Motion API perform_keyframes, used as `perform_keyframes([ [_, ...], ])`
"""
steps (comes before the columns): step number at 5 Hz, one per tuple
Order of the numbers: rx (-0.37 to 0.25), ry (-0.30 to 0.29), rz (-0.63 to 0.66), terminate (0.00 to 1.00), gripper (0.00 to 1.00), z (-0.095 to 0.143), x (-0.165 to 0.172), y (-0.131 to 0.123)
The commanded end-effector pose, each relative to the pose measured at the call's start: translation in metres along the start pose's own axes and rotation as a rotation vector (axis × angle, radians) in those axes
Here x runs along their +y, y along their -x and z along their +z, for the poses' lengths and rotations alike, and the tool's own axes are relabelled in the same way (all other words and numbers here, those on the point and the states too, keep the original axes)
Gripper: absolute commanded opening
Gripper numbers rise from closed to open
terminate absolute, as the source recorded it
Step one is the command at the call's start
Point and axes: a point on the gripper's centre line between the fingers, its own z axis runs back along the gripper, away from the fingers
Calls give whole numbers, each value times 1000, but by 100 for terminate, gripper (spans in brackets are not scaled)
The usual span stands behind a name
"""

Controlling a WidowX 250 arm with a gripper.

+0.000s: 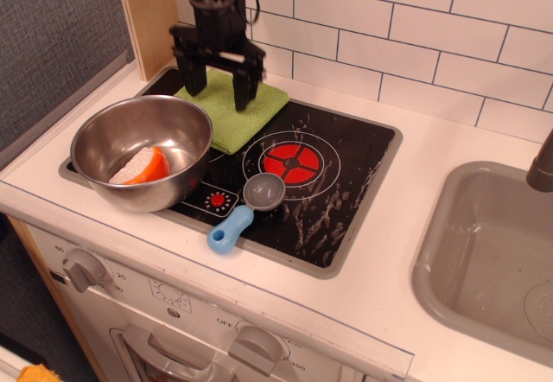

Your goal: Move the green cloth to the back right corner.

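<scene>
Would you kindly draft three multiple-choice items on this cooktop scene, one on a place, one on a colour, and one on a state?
1. Where does the green cloth lie?
A. in the sink
B. on the cooktop's back left part
C. in the steel bowl

2. What colour is the scoop's handle?
A. blue
B. yellow
C. black

3. How does the tool stand?
A. shut, over the sink
B. holding the scoop
C. open, over the cloth

Key: 1 B, the cloth sits behind the steel bowl on the cooktop; 2 A, the handle is light blue; 3 C, its fingers are spread apart above the cloth.
</scene>
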Motion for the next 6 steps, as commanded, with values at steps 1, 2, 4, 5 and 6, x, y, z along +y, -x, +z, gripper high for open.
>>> perform_keyframes([
  [1,43,-55,25,0,100,-20,9,4],
  [2,22,1,-15,0,100,-15,-10,5],
  [4,-31,48,-204,0,100,5,-88,11],
  [5,-48,64,-255,0,100,13,-123,10],
  [6,-48,63,-262,0,100,17,-142,9],
])
